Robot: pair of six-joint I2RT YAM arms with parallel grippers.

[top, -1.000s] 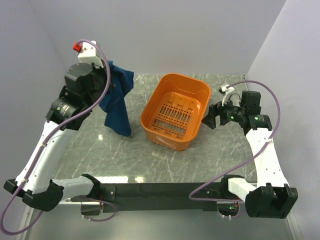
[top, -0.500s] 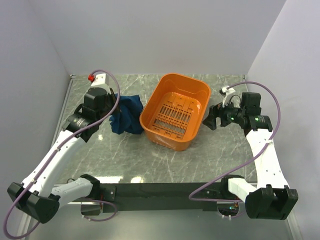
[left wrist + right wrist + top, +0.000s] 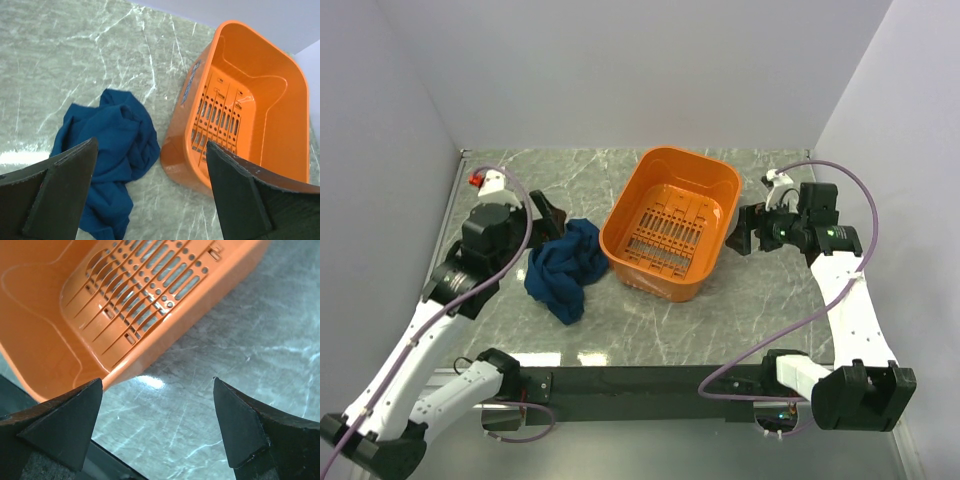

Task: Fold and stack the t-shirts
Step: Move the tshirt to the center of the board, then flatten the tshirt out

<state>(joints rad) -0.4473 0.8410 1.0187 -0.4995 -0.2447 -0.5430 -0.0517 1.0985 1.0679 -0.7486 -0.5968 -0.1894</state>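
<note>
T-shirt — dark navy, crumpled into a loose heap — lies on the grey marble table, just beside the left wall of the orange basket and outside it. The left pincer hangs over the heap's far edge, jaws spread wide apart and clear of the cloth. On the basket's other side the right pincer hovers near the wall — its jaws also wide apart, gripping nothing.

A finger of the left pincer covers the crumpled t-shirt's lower-left edge.
</note>
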